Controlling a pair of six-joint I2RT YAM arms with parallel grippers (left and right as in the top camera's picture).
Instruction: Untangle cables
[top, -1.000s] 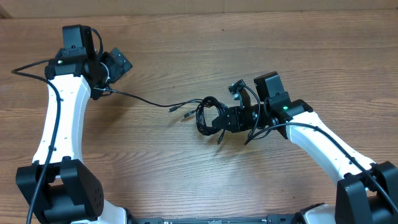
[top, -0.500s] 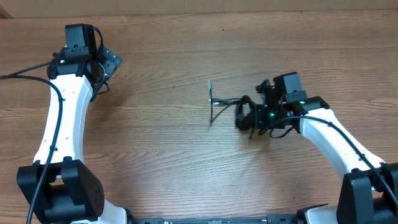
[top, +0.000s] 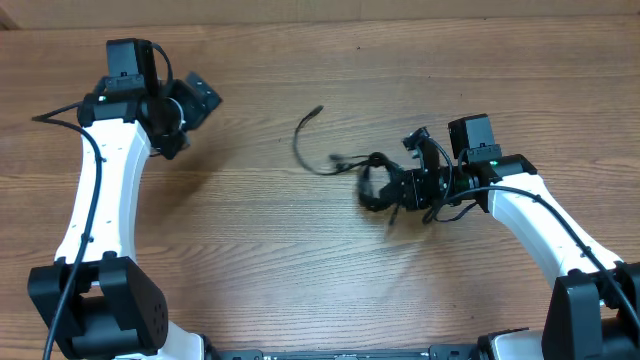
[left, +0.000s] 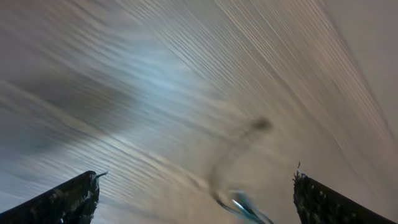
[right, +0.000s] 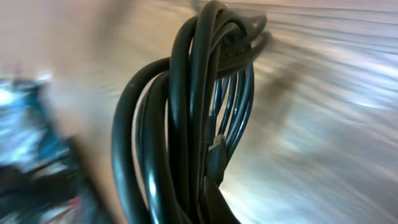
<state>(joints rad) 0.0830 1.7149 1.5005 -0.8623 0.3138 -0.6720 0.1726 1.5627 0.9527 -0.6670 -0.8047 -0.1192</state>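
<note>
Three thin black cables (top: 374, 188), bunched into one tight bundle over the table (top: 250, 260), right of centre, about midway between far and near edges. Resting or lifted: cannot tell.

Clenched hard on that bundle: right gripper (top: 388, 190), reaching in from the right edge and aimed toward the left edge.

One loose strand (top: 298, 140) out of the bundle's left side, running first toward the left edge, then bowing round toward the far edge. Plug tip (top: 318, 109) at its farthest point, aimed far and slightly right. Long axis of that tail roughly near-to-far. Long axis of the bundle across the gripper's line.

Up close in the right wrist view: glossy coils packed side by side, loops running top to bottom of the picture, filling its middle. No finger visible there behind the cords.

Near the far-left corner: left gripper (top: 197, 100), jaws spread wide, grasping nothing, well apart from the bundle. In the left wrist view, both fingertips (left: 74, 199) at the bottom corners, blurred wood grain between, plus a faint dark streak (left: 239, 149), too smeared to name.
</note>
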